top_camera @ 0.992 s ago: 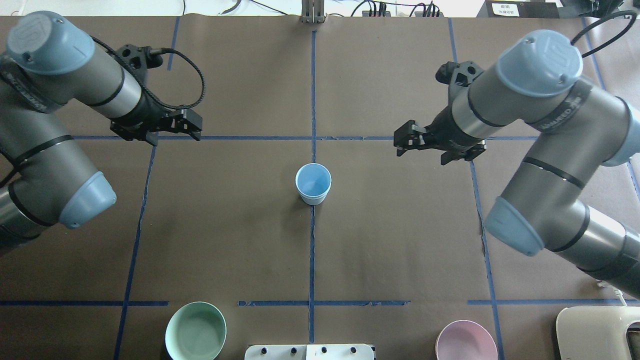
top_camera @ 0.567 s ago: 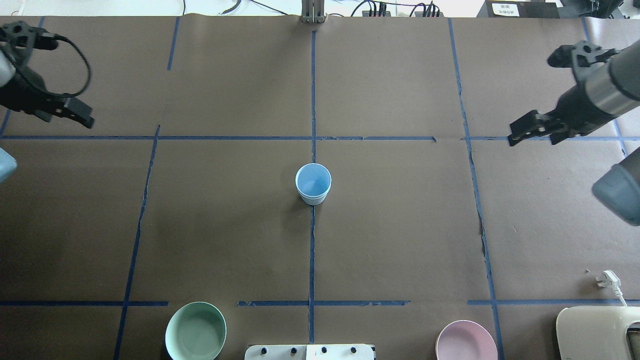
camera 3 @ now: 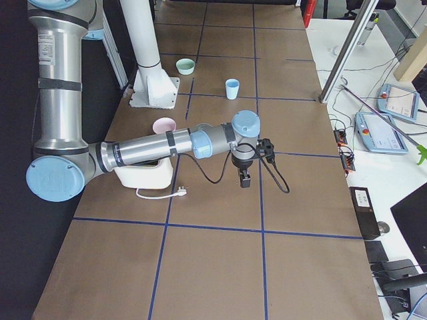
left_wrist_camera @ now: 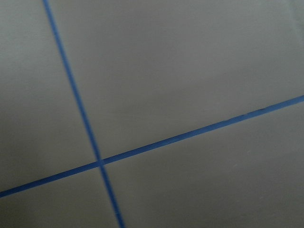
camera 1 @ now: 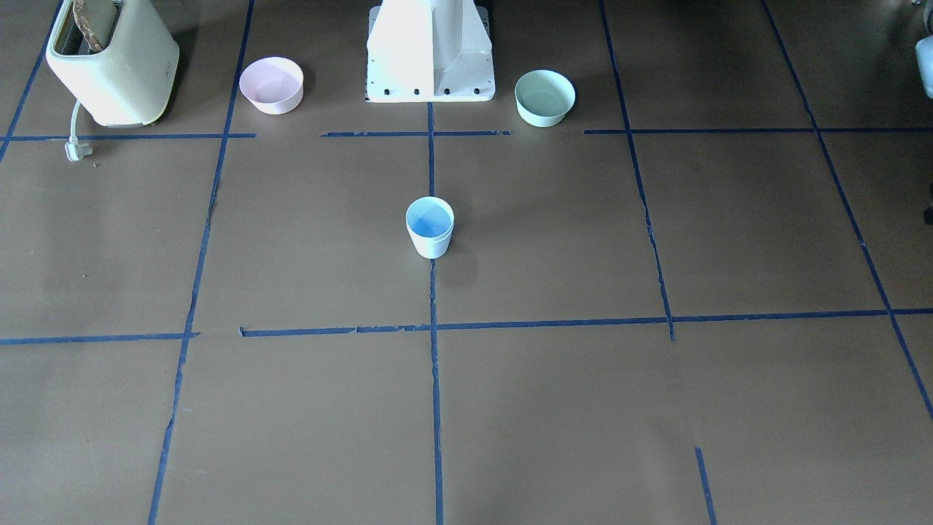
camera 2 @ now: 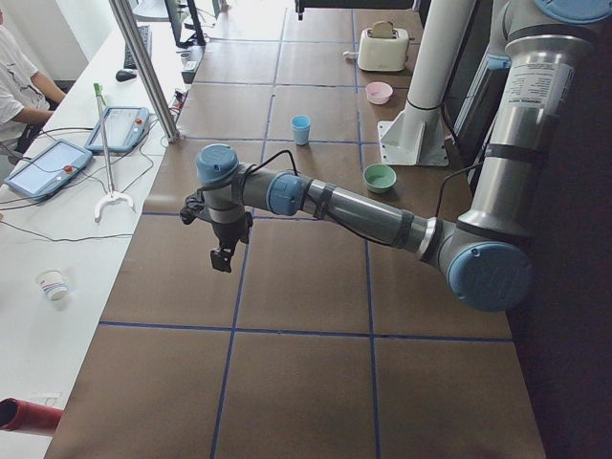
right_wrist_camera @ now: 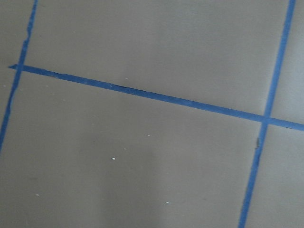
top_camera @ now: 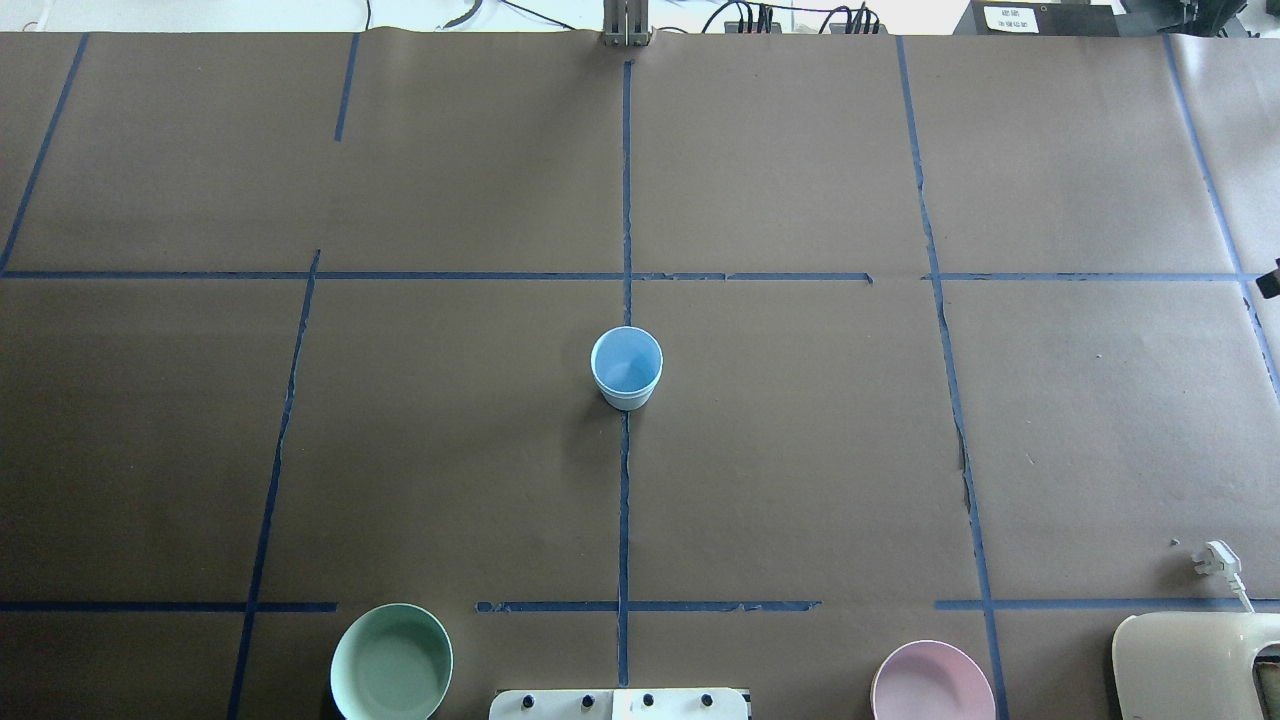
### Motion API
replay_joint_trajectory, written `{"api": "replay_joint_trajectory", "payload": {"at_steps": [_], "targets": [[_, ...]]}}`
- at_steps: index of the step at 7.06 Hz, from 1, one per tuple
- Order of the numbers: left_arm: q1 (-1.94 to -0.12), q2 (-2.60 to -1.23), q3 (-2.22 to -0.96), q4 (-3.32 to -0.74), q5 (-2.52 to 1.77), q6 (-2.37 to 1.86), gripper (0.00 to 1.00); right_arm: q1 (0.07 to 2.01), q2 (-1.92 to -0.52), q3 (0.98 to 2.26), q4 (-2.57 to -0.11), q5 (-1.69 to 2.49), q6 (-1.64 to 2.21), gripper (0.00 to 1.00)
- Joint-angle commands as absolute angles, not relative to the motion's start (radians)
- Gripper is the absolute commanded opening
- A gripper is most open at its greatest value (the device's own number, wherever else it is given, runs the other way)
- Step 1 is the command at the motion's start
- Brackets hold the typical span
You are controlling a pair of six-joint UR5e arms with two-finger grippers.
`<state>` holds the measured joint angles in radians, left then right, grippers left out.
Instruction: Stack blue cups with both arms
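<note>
While overhd shows cup (top_camera: 626,367), side cams add L arm (camera 2: 363,212), R arm (camera 3: 147,148).

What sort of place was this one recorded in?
Probably a robotics lab workcell: the left arm and right arm reach over a table papered brown and gridded with blue tape, with control pendants on the side bench.

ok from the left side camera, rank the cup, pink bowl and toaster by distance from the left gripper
Measured from the left gripper, nearest first:
1. cup, mid-table
2. pink bowl, farther along, on the robot's edge
3. toaster, at the far end
</note>
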<state>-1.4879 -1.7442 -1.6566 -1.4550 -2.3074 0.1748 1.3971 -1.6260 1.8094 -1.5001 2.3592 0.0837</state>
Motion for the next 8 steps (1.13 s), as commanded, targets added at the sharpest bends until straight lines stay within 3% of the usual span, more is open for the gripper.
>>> {"api": "replay_joint_trajectory", "payload": {"at_steps": [1, 5, 8], "targets": [[-1.572, -1.737, -1.565, -1.421, -2.376, 0.317, 1.0, 1.521, -1.623, 1.68, -1.502, 2.394, -0.093, 0.99], [-1.574, -1.605, -1.58, -1.411, -2.425, 0.328, 1.0, 1.557, -1.617, 1.641, -1.502, 2.401, -0.097, 0.99], [-1.575, -1.493, -1.733, -1.411, -2.445, 0.225, 1.0, 1.557, -1.614, 1.643, -1.499, 2.399, -0.094, 0.99]]}}
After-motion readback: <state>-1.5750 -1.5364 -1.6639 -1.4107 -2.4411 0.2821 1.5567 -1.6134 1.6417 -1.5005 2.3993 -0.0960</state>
